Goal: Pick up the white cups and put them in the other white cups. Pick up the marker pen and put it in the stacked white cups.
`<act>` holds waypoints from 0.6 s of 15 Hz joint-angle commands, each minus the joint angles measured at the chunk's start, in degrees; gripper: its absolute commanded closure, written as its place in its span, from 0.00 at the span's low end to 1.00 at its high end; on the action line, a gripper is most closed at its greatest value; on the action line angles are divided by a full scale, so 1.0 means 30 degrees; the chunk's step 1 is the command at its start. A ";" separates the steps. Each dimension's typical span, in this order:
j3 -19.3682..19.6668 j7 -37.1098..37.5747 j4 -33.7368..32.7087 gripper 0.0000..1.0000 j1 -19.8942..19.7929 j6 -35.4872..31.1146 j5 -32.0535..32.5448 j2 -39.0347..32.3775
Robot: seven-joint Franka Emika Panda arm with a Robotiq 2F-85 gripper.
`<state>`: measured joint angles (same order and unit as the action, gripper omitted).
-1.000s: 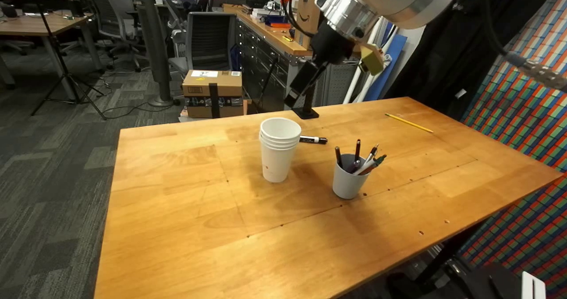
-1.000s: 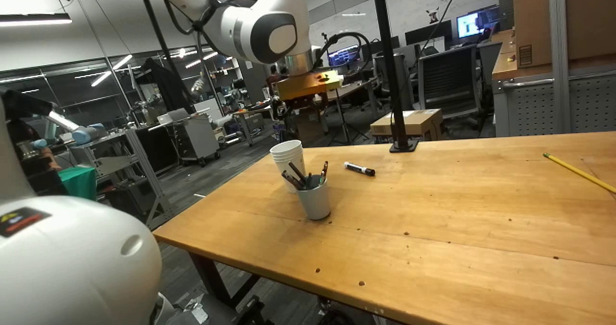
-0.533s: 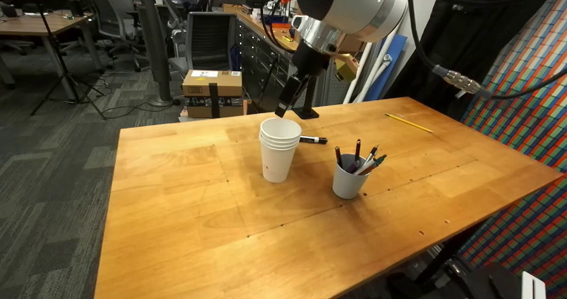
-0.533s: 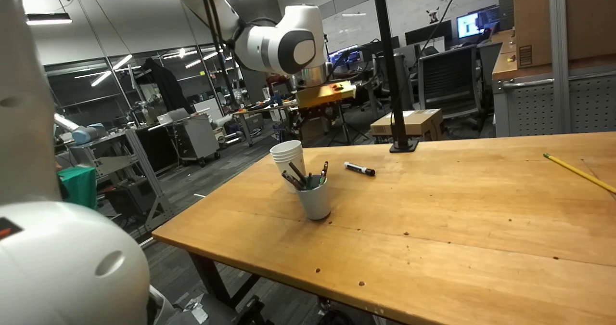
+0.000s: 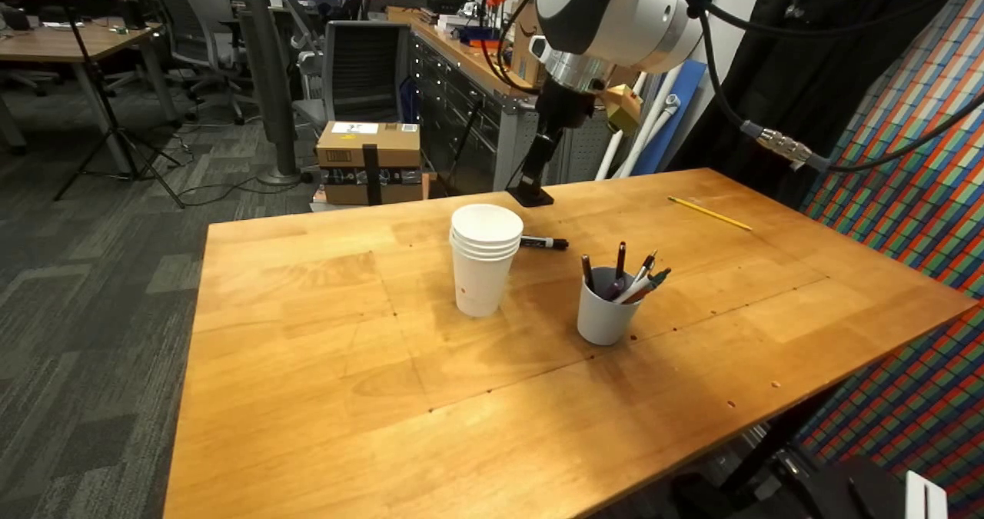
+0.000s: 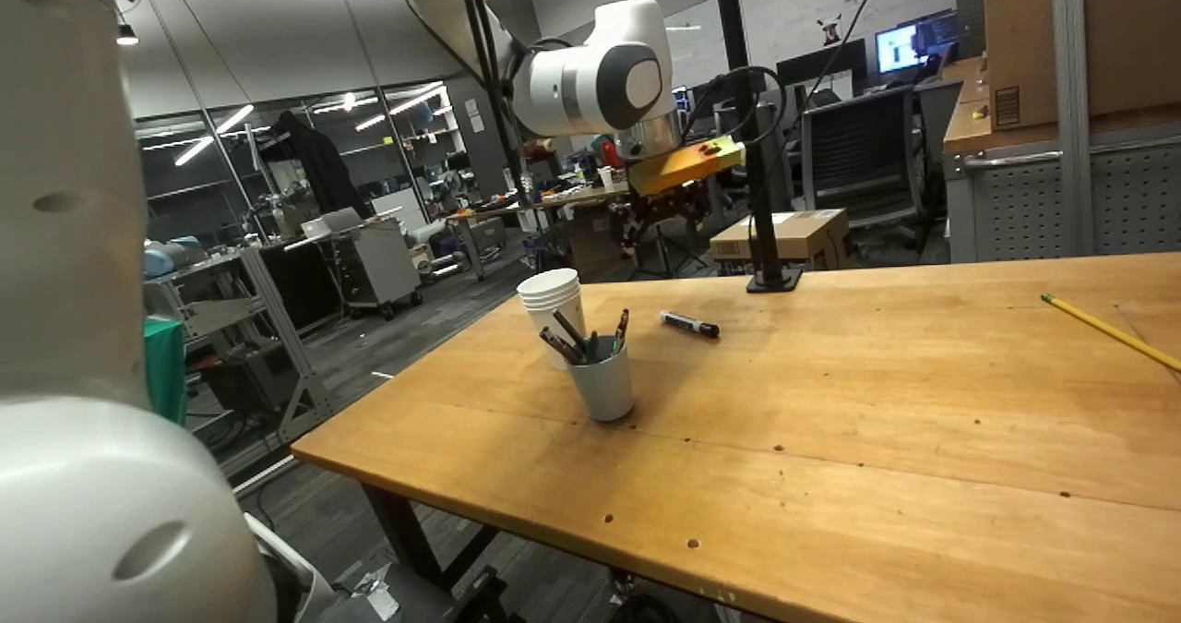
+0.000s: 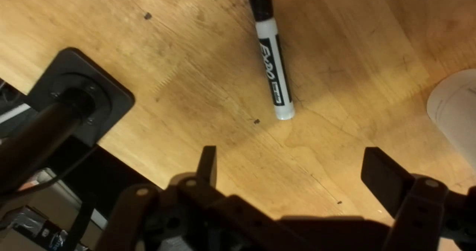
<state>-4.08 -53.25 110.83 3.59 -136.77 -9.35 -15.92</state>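
A stack of several white paper cups [image 5: 480, 277] stands upright on the table; it also shows in an exterior view [image 6: 551, 302]. Its lower part is cut off at the right of the wrist view [image 7: 455, 111]. The marker pen [image 7: 273, 65], white with a black cap, lies on the table behind the stack, in both exterior views [image 5: 544, 243] [image 6: 689, 325]. My gripper [image 7: 288, 148] is open and empty above the table. In the wrist view the marker lies ahead of the fingertips, its white end closest. In an exterior view the gripper [image 6: 662, 221] hangs up and left of the marker.
A grey-white cup with several pens [image 5: 603, 323] stands near the stack. A black post [image 6: 773, 279] rises from the table's back edge, close to the gripper; its base fills the left of the wrist view [image 7: 80, 91]. A yellow pencil [image 5: 709, 213] lies farther right.
My gripper has moved away from above the stack's far side toward the post and marker, rightward in both exterior views over the last half second. Cups and marker have not moved.
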 commanded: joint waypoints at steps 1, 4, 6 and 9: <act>-0.0295 -0.0086 -0.0601 0.00 -0.0771 0.0988 0.0828 -0.0131; -0.0252 -0.0390 -0.0209 0.00 -0.1100 0.1876 0.1334 0.0000; -0.0262 -0.0645 -0.0054 0.00 -0.1222 0.2402 0.1493 0.0012; -0.0274 -0.0901 0.0031 0.00 -0.1285 0.2839 0.1651 -0.0109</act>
<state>-4.09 -54.73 111.27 0.63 -130.01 -5.61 -16.16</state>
